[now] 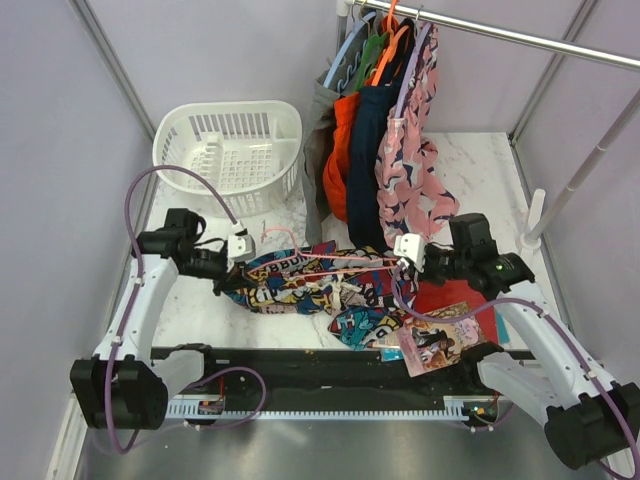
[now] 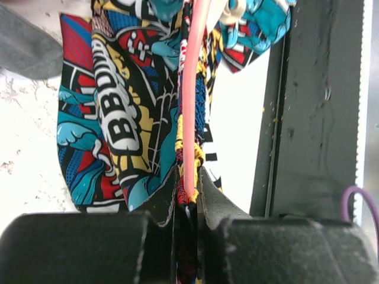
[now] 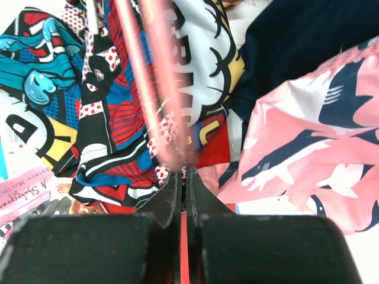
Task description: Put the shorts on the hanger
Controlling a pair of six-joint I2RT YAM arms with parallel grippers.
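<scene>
Item 1. Left gripper [image 1: 240, 250]: we see its jaws pressed together on an edge of the shorts [image 2: 118, 118], with the end of the hanger just at the fingertips.

Item 2. White basket [image 1: 230, 145]: on the table beyond the left gripper, well apart from it.

Item 3. The shorts [image 1: 300, 280]: comic-print cloth strung between the two grippers and sagging beneath them onto the table.

Item 4. The hanger [image 1: 330, 268]: its pale-pink wire runs straight out from the left fingertips, across the shorts, to the right gripper. In the right wrist view the wire [image 3: 154, 89] reaches the fingertips over the cloth [image 3: 106, 118].

Item 5. Right gripper [image 1: 405, 250]: jaws closed, tips meeting on an edge of the shorts, by the end of the pink wire.

Item 6. Pink shark-print garment [image 1: 415, 170] and navy garment [image 1: 375, 150]: we note both hanging from the rail [image 1: 520, 38], just beyond the right gripper.

Item 7. Book [image 1: 440, 340]: flat on the table, near and below the right gripper.
</scene>
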